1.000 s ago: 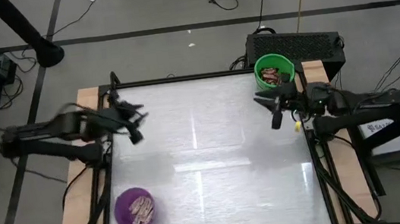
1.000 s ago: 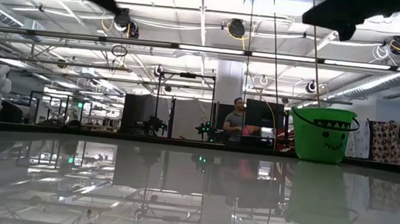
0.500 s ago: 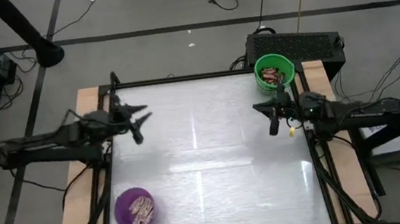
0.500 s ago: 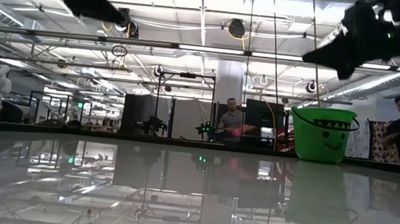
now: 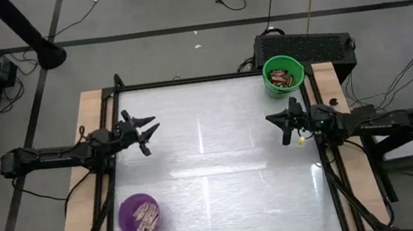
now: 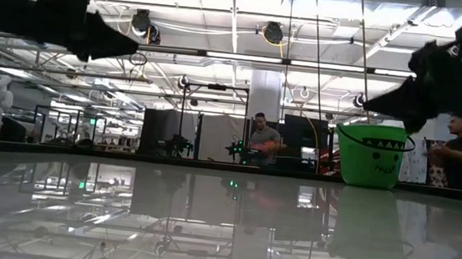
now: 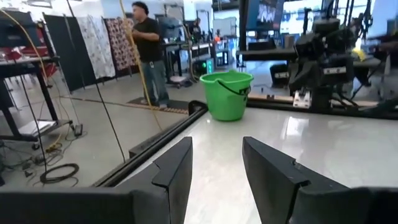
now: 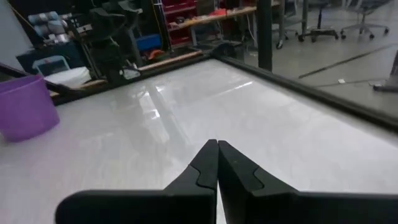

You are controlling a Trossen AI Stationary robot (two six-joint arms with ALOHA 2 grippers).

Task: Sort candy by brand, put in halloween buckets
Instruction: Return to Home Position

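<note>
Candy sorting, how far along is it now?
Looks finished: dark bars sit in the green bucket, pale bars in the purple bucket, no loose candy shows on the table. Left gripper open, right gripper shut, both empty at the table's sides. Nothing visibly left.

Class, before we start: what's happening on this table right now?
A two-armed robot is sorting candy into halloween buckets, and the job looks done. The pale candy lies in the purple bucket on the left, the dark red-brown candy in the green bucket on the right; none shows on the table. The left hand, open, and the right hand, shut, hang empty above the table near its side edges.
</note>
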